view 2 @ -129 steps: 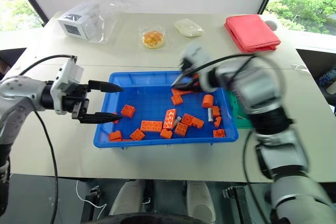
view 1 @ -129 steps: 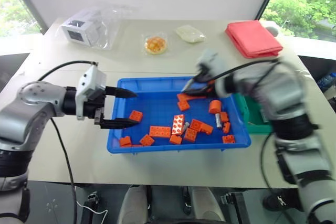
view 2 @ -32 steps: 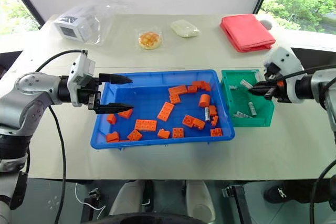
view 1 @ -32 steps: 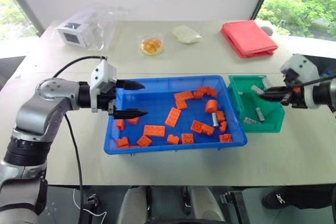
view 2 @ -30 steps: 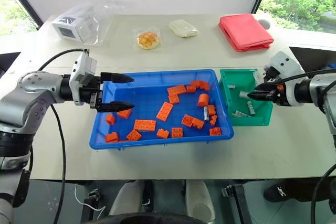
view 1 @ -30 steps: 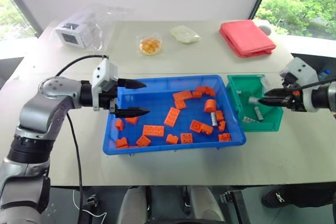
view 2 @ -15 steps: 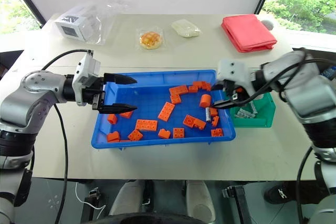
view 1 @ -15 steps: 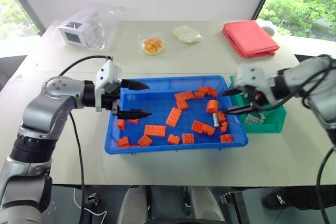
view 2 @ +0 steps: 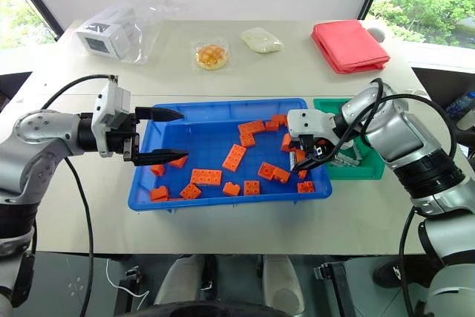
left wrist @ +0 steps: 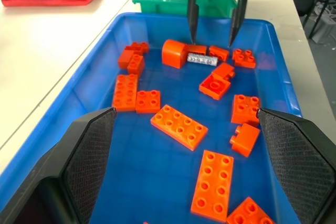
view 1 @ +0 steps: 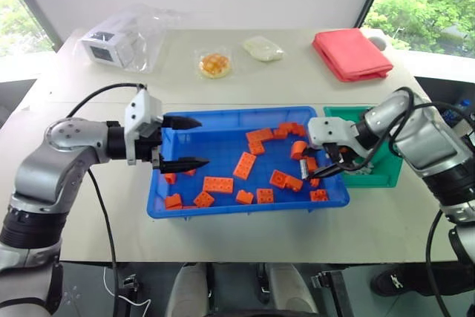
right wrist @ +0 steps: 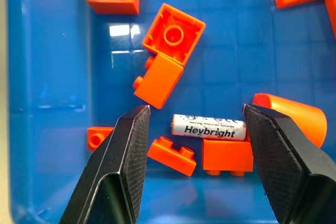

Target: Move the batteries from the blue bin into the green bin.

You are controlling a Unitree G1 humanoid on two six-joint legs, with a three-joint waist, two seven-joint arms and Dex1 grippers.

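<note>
The blue bin [view 1: 245,211] lies in front of me, strewn with orange bricks. One of the batteries [right wrist: 209,127], white-labelled, lies flat at its right end among bricks, also visible as the battery [left wrist: 202,60] in the left wrist view. My right gripper [right wrist: 195,109] points down over it, open, one finger on each side and clear of it. It appears as the right gripper [view 1: 315,165] in the head view. The green bin [view 1: 380,177] stands just right of the blue bin, partly hidden by my right arm. My left gripper [view 1: 202,141] hangs open and empty over the blue bin's left end.
Several orange bricks [view 1: 223,184] and a short orange cylinder [view 1: 298,150] crowd the battery. Further back on the table are a red cloth [view 1: 352,53], a bagged white box [view 1: 119,38], a wrapped pastry [view 1: 213,63] and a white packet [view 1: 263,47].
My right gripper has swung left from over the green bin to the right end of the blue bin and tipped downward, now straddling the battery. The left gripper has shifted a little to the left.
</note>
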